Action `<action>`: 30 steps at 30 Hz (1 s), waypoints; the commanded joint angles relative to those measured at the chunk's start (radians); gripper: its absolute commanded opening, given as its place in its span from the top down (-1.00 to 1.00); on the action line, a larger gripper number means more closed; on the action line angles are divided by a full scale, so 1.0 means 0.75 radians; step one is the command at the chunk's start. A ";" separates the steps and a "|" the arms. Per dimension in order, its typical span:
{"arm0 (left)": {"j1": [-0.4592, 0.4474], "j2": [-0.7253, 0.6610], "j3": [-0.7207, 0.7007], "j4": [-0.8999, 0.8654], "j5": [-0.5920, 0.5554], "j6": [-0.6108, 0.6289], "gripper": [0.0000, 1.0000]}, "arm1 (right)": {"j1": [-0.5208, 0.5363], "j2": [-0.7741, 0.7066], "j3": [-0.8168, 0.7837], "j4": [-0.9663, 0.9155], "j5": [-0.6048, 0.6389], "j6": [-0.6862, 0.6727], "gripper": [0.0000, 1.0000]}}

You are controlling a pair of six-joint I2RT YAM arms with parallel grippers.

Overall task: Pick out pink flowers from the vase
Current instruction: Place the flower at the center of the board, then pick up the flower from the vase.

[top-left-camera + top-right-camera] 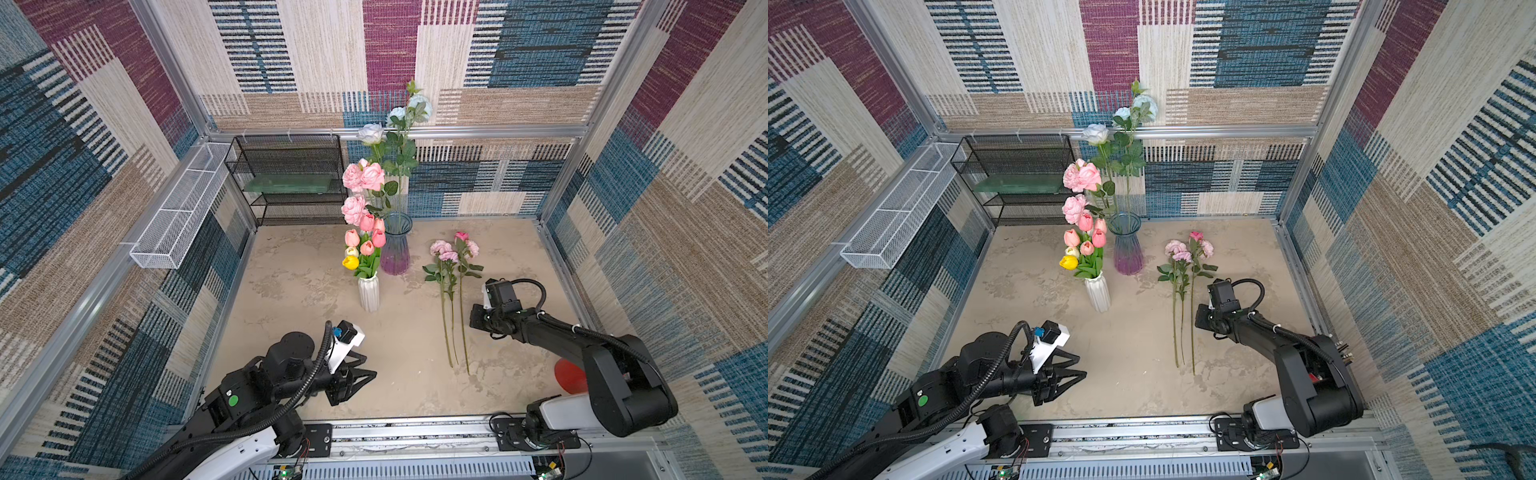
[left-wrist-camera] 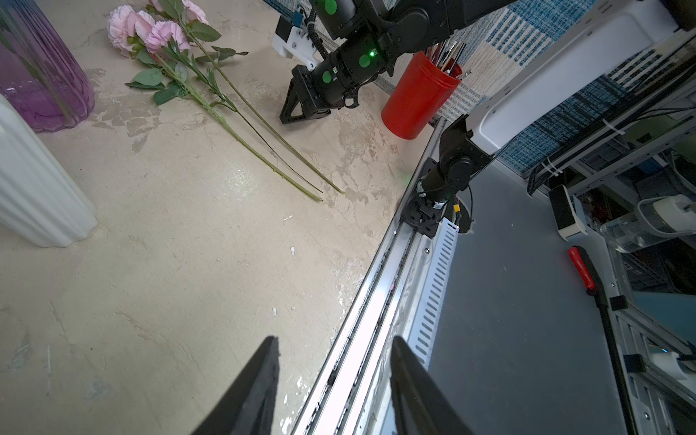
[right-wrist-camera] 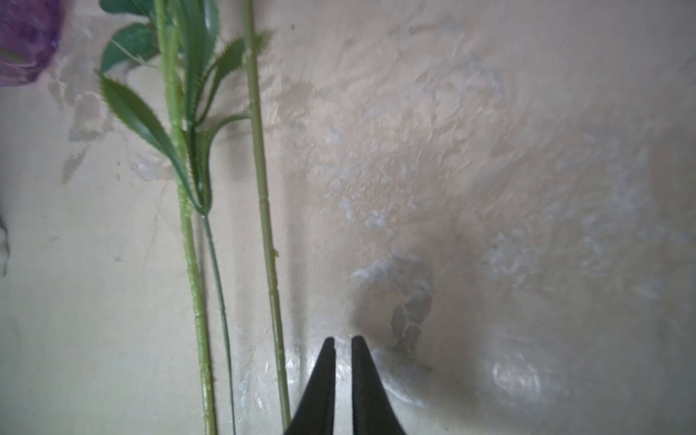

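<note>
Left wrist view shows a red cup (image 2: pixel 418 101) of brushes (image 2: pixel 448 52). In both top views the purple glass vase (image 1: pixel 395 249) holds ruffled pink peonies (image 1: pixel 362 176) and blue-white roses (image 1: pixel 371 133); the fluted white vase (image 1: pixel 369 293), tulips (image 1: pixel 365 245). Loose pink flowers (image 1: pixel 451 253) lie on the table (image 1: pixel 291 282) right of them. Left gripper (image 2: pixel 335 339) jaws stand apart, empty; right gripper (image 3: pixel 342 338) jaws nearly closed, empty.

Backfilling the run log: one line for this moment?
left gripper: open, empty | right gripper: nearly shut, empty, beside laid stems | peonies: still in vase
</note>
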 commanded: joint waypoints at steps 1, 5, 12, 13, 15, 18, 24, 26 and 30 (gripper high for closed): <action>0.000 -0.001 -0.002 0.034 0.005 0.033 0.01 | 0.039 0.054 0.030 0.030 -0.049 0.015 0.77; 0.000 -0.006 -0.004 0.035 0.001 0.034 0.01 | 0.128 0.103 0.087 0.037 -0.054 0.024 0.78; 0.000 -0.003 -0.004 0.034 -0.006 0.035 0.01 | 0.114 0.085 0.109 -0.019 0.036 0.026 0.76; 0.001 -0.004 -0.005 0.034 -0.008 0.034 0.01 | 0.096 0.056 0.101 -0.029 0.056 0.026 0.73; 0.000 -0.003 -0.006 0.034 -0.016 0.035 0.01 | 0.062 -0.016 0.091 -0.058 0.099 0.011 0.69; 0.000 -0.001 -0.004 0.027 -0.036 0.033 0.01 | 0.049 -0.138 0.116 -0.114 0.173 -0.042 0.61; 0.000 -0.035 -0.003 0.016 -0.134 0.032 0.02 | 0.206 -0.435 0.145 0.073 0.106 -0.257 0.58; 0.000 -0.050 0.003 -0.001 -0.182 0.023 0.02 | 0.260 -0.488 0.143 0.196 0.073 -0.327 0.58; -0.001 -0.068 0.058 -0.069 -0.248 -0.022 0.02 | 0.316 -0.470 0.152 0.510 -0.165 -0.548 0.53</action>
